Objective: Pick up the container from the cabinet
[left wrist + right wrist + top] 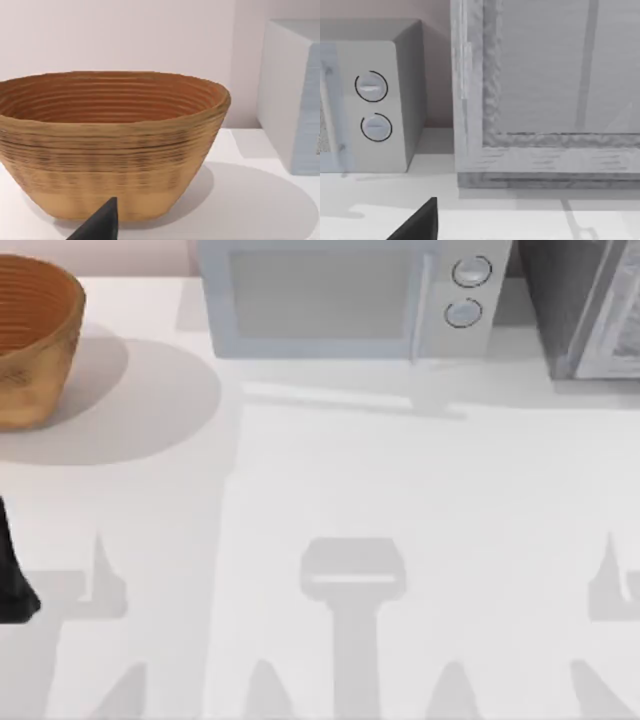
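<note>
The left arm (15,585) sits at the table's (400,490) left edge. Ahead of the left gripper (102,225), the woven basket (110,145) stands upright on the table, near the microwave (350,300). One dark fingertip is visible; whether this gripper is released or clenched cannot be told.

The right gripper (420,222) faces the cabinet (545,100), with the microwave's two round dials (371,86) beside it. Its state likewise cannot be told. The container cannot be made out inside the cabinet. No legible writing or labels appear.
</note>
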You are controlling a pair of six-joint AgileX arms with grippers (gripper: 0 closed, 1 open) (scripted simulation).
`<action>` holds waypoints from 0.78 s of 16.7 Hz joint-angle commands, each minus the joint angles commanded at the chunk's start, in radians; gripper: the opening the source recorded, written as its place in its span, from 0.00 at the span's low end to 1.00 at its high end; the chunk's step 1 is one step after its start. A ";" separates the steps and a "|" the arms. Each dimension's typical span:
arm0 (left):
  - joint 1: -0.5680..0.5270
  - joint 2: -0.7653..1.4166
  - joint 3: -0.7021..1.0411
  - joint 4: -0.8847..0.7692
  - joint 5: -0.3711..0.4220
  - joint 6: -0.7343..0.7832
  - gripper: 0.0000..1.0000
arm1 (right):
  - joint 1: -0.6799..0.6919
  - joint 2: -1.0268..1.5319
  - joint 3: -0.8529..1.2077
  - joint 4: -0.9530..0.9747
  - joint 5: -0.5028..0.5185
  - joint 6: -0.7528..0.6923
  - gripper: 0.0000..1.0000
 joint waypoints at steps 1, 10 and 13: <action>0.000 0.000 0.000 0.000 0.000 0.000 1.00 | 0.000 0.000 0.000 0.000 0.000 0.000 1.00; 0.000 0.000 0.000 0.000 0.000 0.000 1.00 | 0.045 0.322 0.381 -0.100 0.048 0.003 1.00; 0.000 0.000 0.000 0.000 0.000 0.000 1.00 | 0.075 0.532 0.662 -0.165 0.079 0.005 1.00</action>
